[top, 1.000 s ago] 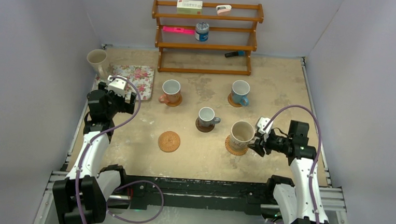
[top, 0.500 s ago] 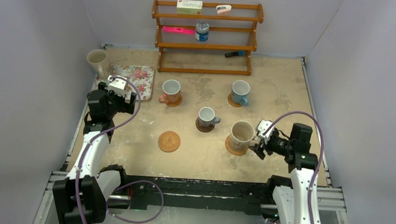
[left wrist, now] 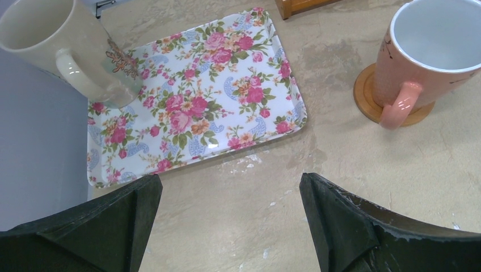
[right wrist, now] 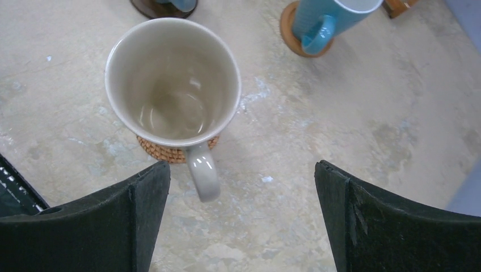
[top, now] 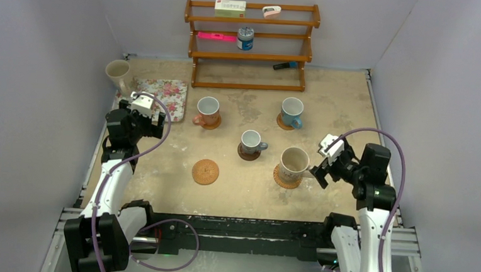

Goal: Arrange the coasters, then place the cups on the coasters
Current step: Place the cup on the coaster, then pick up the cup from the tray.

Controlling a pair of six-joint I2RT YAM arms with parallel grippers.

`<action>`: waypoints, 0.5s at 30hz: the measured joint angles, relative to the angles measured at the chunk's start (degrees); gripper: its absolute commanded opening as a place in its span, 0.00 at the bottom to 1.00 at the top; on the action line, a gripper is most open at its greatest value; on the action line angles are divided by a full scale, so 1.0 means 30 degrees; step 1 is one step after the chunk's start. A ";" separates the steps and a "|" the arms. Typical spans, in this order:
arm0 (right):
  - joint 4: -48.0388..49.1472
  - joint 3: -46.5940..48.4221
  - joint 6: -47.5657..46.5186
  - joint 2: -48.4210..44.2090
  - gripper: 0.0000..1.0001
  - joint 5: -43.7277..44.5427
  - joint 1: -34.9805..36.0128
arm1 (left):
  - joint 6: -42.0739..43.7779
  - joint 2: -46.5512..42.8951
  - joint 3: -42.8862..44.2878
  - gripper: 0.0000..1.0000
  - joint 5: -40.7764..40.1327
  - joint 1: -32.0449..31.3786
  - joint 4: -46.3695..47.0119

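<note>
4 of 5 cups seated, 1 left
top: 4 cups sit on coasters; a woven round coaster [top: 205, 172] lies bare toward the surface's near edge, and the last cream cup [top: 117, 73] waits at its far-left corner. left wrist: left end effector [left wrist: 230, 187] spread, empty, facing the glossy floral tray [left wrist: 198, 96]. right wrist: right end effector [right wrist: 241, 167] spread, empty, beside the glazed seated cream cup [right wrist: 173, 79].
</note>
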 measured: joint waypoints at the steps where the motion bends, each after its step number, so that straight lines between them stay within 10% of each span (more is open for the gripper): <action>1: -0.0080 0.0357 0.0291 0.0000 0.99 0.0372 0.0000 | 0.0000 0.0000 0.0000 1.00 -0.0109 0.0000 -0.0022; 15: 0.0627 0.1166 0.3694 -0.0495 0.99 0.3359 0.0000 | -0.0226 0.1355 0.0787 1.00 -0.3228 0.0262 -0.0007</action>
